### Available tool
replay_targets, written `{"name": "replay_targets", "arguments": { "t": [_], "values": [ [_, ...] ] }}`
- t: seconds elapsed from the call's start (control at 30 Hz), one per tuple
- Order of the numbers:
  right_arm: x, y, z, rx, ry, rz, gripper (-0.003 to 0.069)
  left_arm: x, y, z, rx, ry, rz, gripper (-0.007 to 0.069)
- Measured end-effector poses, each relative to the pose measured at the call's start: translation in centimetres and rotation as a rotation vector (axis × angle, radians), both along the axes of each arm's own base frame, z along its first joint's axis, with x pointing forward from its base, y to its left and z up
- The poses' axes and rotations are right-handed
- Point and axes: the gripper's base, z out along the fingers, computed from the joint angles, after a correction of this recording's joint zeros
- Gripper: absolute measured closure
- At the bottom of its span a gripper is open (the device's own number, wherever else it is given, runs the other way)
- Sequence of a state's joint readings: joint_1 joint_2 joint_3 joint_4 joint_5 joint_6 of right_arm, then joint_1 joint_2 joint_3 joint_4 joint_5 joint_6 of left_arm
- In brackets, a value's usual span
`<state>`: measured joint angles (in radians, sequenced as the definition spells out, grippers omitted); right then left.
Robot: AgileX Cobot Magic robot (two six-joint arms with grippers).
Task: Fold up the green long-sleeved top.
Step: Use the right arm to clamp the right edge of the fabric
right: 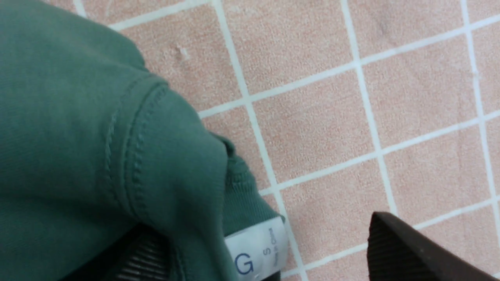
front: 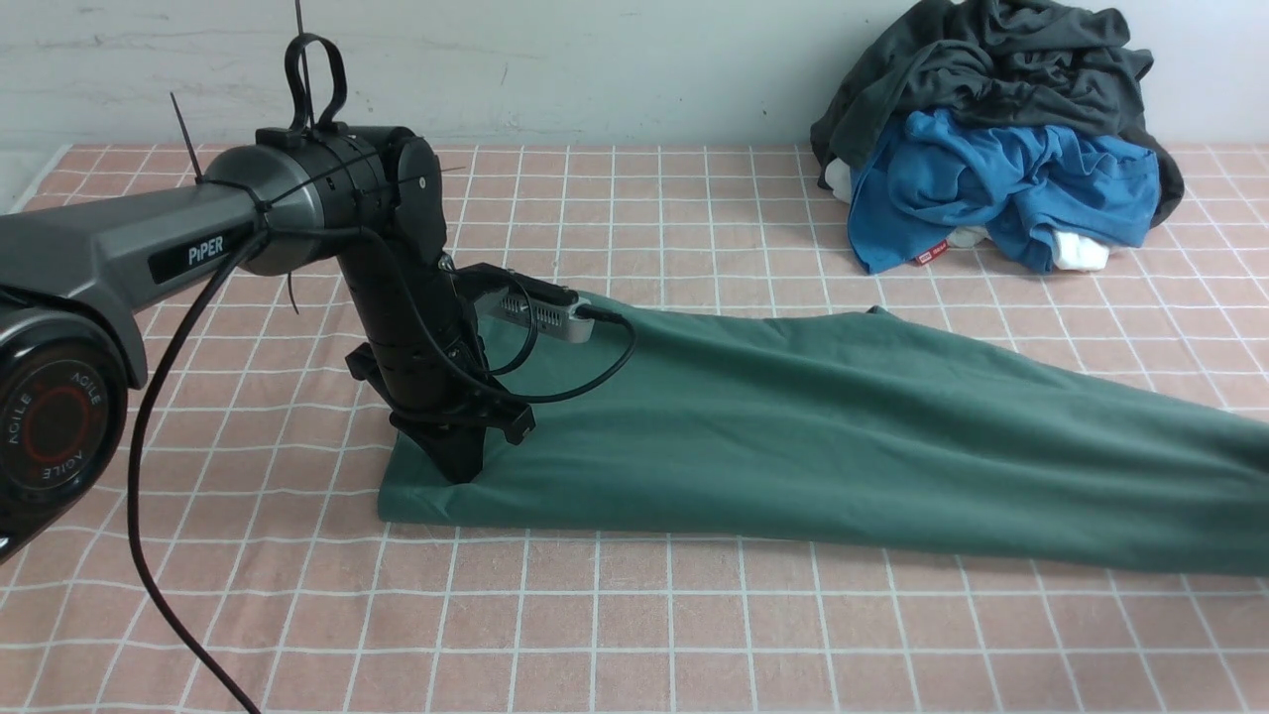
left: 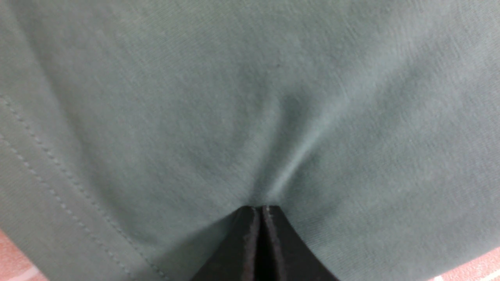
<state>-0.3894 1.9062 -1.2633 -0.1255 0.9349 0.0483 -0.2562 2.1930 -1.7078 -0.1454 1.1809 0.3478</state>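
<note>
Smooth green top (front: 793, 436) lies elongated; left end effector (front: 461, 476) closed, right (right: 269, 249) wide, empty.

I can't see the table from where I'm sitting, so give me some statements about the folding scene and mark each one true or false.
1. The left gripper has its jaws wide apart. False: they are closed, down at the green top.
2. The right gripper's jaws stand apart. True.
3. The blue garment lies on top of the dark grey garment. False: the dark grey one is piled over the blue.
4. A white label shows beside the green fabric in the right wrist view. True.
5. The green top is bunched in a ball. False: it lies stretched out long across the checked cloth.
</note>
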Motion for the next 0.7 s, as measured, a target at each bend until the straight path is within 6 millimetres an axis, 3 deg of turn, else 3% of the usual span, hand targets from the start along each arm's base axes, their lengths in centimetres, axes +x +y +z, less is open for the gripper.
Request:
{"name": "replay_targets", "arguments": {
  "t": [0.17, 0.3, 0.47, 0.53, 0.67, 0.7],
  "values": [
    [0.5, 0.3, -2.4, 0.075, 0.027, -0.008, 0.012, 0.0, 0.0, 0.0, 0.0, 0.0, 0.0, 0.0628],
    [0.6, 0.5, -2.4, 0.099, 0.019, -0.001, 0.0232, 0.0, 0.0, 0.0, 0.0, 0.0, 0.0, 0.0628],
    [0.7, 0.6, -2.4, 0.11, 0.015, 0.024, 0.0489, 0.0, 0.0, 0.1, 0.0, -0.002, -0.003, 0.0628],
    [0.6, 0.6, -1.8, 0.09, 0.013, 0.04, 0.0591, -0.1, 0.0, 0.3, 0.001, -0.008, -0.008, 0.0628],
    [0.0, 0.1, 0.5, -0.008, -0.002, 0.062, 0.0604, -0.2, 0.5, 1.2, 0.036, -0.021, -0.024, 0.0628],
    [-0.3, -0.3, 2.1, -0.074, -0.017, 0.068, 0.0604, -0.4, 0.7, 2.0, 0.047, -0.037, -0.03, 0.0628]
  ]
}}
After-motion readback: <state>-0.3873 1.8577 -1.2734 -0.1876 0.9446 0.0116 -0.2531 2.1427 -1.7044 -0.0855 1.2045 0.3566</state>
